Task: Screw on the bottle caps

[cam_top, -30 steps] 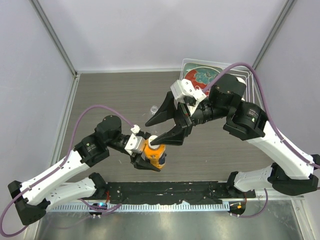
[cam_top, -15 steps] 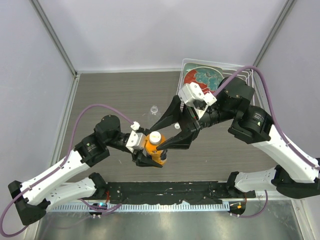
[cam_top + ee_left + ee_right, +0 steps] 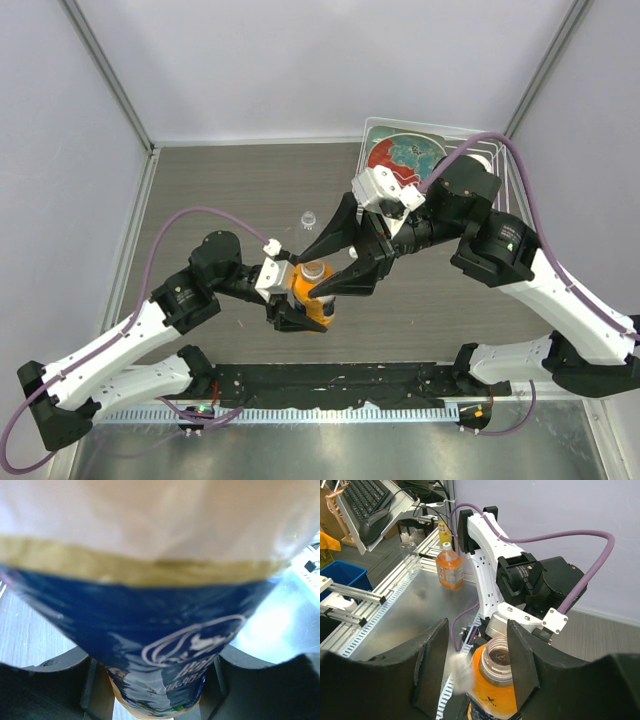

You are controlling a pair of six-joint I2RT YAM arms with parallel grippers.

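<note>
Since the left wrist view is almost filled by a blurred, glossy blue label, little else is made out there. The short plastic bottle of orange liquid point(image 3: 318, 302) is clamped around its body by the left gripper point(image 3: 298, 300), high above the table. Its round mouth point(image 3: 497, 656) is seen uncapped between the spread black fingers of the right gripper point(image 3: 305, 271). A blurred white smear point(image 3: 460, 672) beside it cannot be identified.
</note>
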